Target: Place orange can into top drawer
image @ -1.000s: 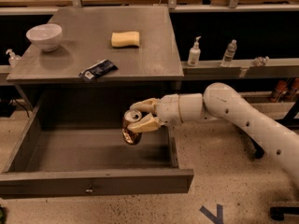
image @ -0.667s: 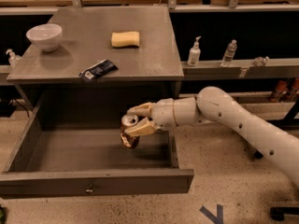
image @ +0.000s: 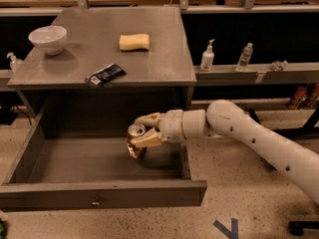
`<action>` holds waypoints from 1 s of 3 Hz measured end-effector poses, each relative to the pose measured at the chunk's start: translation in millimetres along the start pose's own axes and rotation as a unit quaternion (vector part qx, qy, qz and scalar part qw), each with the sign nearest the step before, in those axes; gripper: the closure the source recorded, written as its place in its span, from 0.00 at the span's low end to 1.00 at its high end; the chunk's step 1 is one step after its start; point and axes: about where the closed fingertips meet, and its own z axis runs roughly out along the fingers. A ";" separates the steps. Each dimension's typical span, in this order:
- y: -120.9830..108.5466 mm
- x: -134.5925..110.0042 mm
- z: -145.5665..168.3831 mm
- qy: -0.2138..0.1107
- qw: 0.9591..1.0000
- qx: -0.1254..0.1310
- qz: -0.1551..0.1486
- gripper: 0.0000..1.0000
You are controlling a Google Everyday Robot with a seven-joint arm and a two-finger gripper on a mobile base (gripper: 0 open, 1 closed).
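Showed the gripper [image: 139, 131] low in the middle of the scene, reaching in from 3 o'clock on the end of a long white arm [image: 259, 138]. Had its two tan fingers [image: 148, 119] loosening around the orange can [image: 134, 148], one finger passing behind the rim, the other lying across the near side of the body. Held the can nearly upright, long axis close to vertical with a slight lean, silver top and pull tab facing up. Put the can right at the fingertips, at 9 o'clock from the wrist, so called for no further reach. Placed the can inside the top drawer [image: 99, 195], over its right middle part, about midway between front and back. Could not tell whether the base touched the drawer floor or hung just above it. Seemed to make the coming move turn on that vertical relation: down toward 6 o'clock until seated, then fingers loosened fully and drawn back toward 3 o'clock, with the right wall a likely thing to snag. Showed the drawer pulled well out beneath the table [image: 164, 68], wide, shallow and grey, a small metal pull [image: 95, 201] at front centre, and nothing visible in it besides the can. Carried on the table top, toward 12 o'clock from the gripper: a white bowl [image: 47, 38] at 10 o'clock with no contents to be seen, a yellow sponge [image: 134, 42] at 12 o'clock, and a dark flat packet [image: 104, 75] near the front edge at 11 o'clock. Kept all three well apart from the can.
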 end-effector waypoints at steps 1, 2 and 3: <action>0.8 -1.1 2.2 -0.006 1.000 0.000 0.003 0.60; 2.4 -2.0 4.7 -0.007 1.000 -0.002 0.003 0.28; 3.3 -2.5 6.2 -0.007 1.000 -0.004 0.002 0.05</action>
